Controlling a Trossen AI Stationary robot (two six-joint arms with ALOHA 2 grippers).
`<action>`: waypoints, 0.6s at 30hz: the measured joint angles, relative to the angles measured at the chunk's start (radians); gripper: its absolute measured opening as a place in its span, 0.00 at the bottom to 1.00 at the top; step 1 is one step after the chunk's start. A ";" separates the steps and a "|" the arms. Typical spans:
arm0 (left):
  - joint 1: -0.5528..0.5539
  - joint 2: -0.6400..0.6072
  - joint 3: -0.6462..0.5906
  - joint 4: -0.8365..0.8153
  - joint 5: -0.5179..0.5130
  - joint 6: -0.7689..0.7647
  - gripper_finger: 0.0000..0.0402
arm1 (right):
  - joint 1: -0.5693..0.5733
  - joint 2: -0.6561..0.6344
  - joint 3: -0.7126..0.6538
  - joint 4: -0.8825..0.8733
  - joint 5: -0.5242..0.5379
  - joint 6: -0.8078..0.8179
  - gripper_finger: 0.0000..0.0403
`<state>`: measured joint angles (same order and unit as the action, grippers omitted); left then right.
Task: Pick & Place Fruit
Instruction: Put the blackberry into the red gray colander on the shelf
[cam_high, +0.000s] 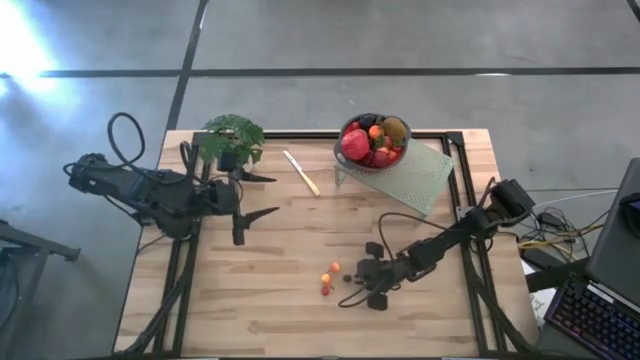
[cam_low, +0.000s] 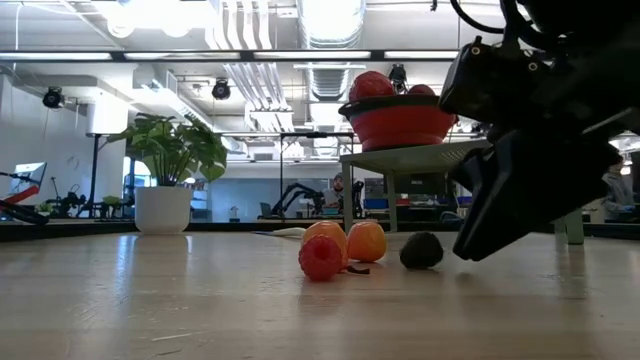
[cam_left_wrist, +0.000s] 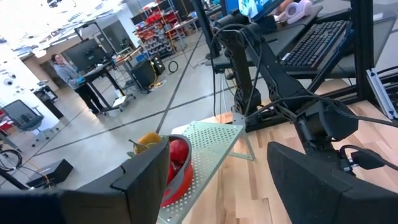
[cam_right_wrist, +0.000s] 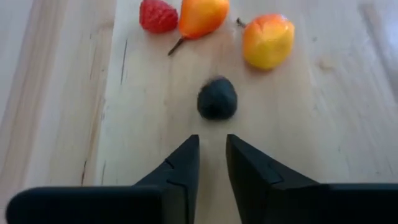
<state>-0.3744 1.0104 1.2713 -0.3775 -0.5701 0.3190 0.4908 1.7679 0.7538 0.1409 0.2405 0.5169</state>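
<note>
My right gripper sits low over the wooden table near its front middle, fingers pinched to a thin slit and holding nothing, the small dark berry lying loose just past the tips. My left gripper hangs spread wide and empty beside the potted plant. Fruit fills the red bowl on the raised perforated stand; two orange berries and a red one lie beyond the dark berry.

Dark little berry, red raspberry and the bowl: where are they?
Dark berry (cam_right_wrist: 217, 98), right wrist view, its middle.
Red raspberry (cam_right_wrist: 158, 16), right wrist view, its middle.
Bowl (cam_high: 343, 133), high view, its left rim.
</note>
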 joint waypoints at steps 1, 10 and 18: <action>0.000 0.001 0.000 0.000 0.000 -0.002 0.68 | 0.000 0.000 0.000 -0.005 -0.007 0.000 0.17; 0.000 0.001 -0.007 -0.001 0.000 -0.016 0.68 | -0.001 0.000 0.005 -0.005 -0.011 0.004 0.26; 0.000 0.004 -0.018 -0.018 0.000 -0.021 0.68 | 0.001 0.000 0.005 0.022 -0.011 -0.001 0.43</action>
<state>-0.3744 1.0145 1.2537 -0.3958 -0.5701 0.2976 0.4921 1.7679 0.7589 0.1631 0.2299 0.5161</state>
